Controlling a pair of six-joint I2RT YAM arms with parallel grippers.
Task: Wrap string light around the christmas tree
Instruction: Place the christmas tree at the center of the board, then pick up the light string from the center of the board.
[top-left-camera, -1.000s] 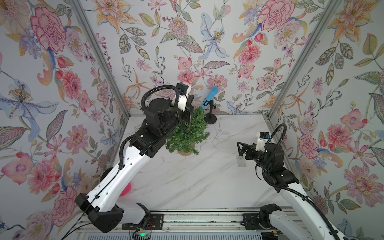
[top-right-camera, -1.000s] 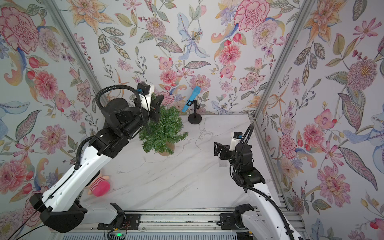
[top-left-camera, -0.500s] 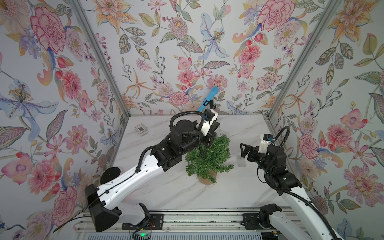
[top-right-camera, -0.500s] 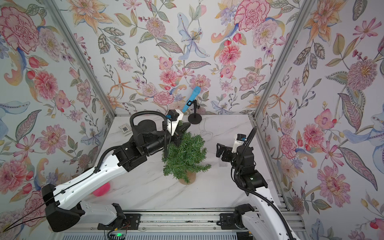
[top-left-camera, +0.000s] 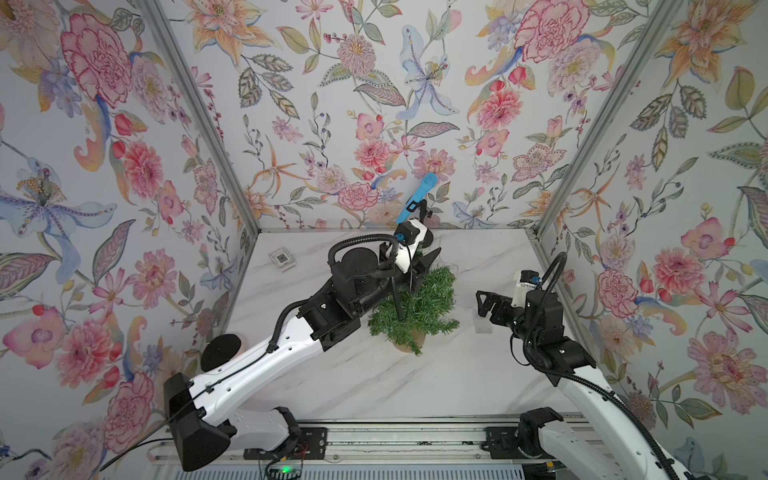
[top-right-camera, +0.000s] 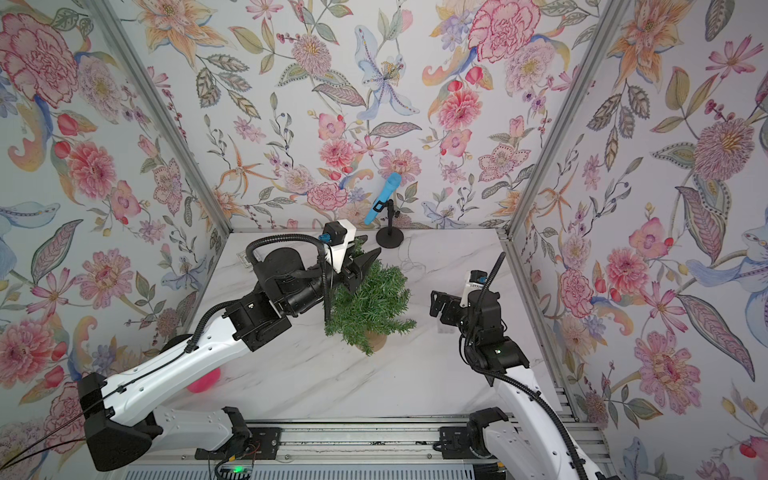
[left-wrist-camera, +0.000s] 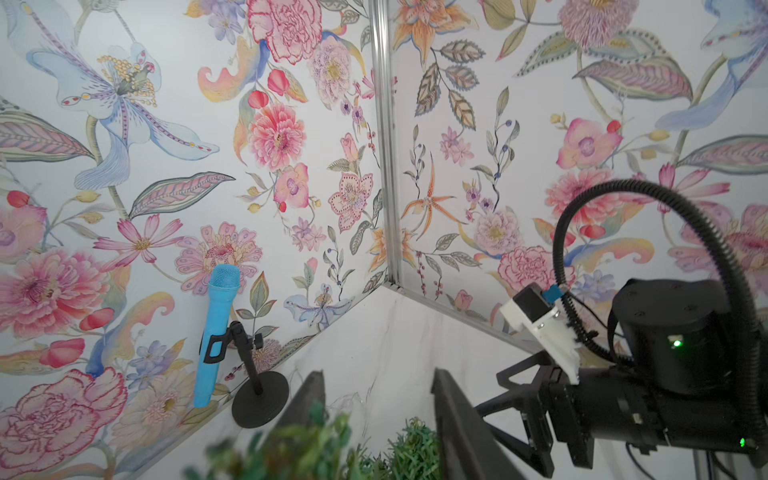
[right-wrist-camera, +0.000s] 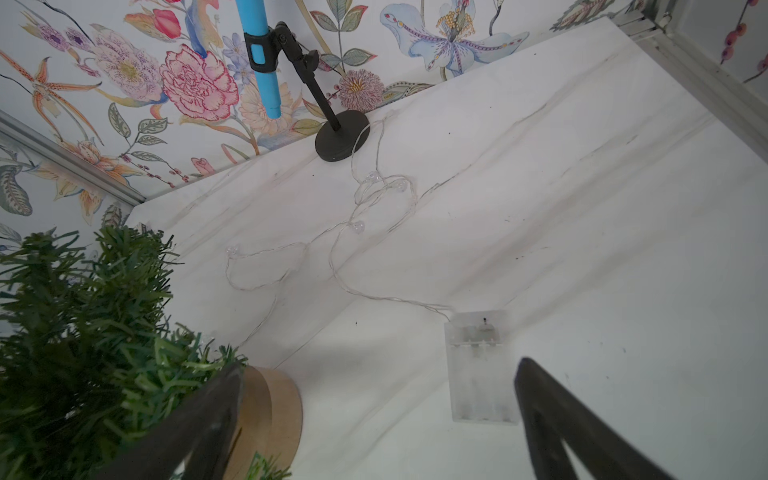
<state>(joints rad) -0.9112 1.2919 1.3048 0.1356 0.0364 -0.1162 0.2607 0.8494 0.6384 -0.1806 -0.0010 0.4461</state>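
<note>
The christmas tree (top-left-camera: 415, 307) (top-right-camera: 365, 303) stands upright on its round tan base (top-left-camera: 405, 344) near the middle of the marble table. My left gripper (top-left-camera: 428, 257) (top-right-camera: 365, 254) (left-wrist-camera: 376, 390) hovers at the tree's top, open, with green tips (left-wrist-camera: 411, 449) below and between its fingers. The string light (right-wrist-camera: 353, 226) lies loose on the table behind the tree, and its clear box end (right-wrist-camera: 478, 365) (top-left-camera: 483, 326) rests to the right. My right gripper (top-left-camera: 482, 303) (top-right-camera: 436, 303) (right-wrist-camera: 380, 365) is open just above that box, holding nothing.
A blue microphone (top-left-camera: 417, 197) (top-right-camera: 382, 203) on a black stand stands against the back wall, with the wire looping by its foot (right-wrist-camera: 340, 139). A small square tile (top-left-camera: 282, 259) lies at the back left. A pink ball (top-right-camera: 203, 382) shows under the left arm.
My left arm carried the tree from the back left toward the middle of the table, then its jaws opened at the tree's top. The right arm barely shifted.
</note>
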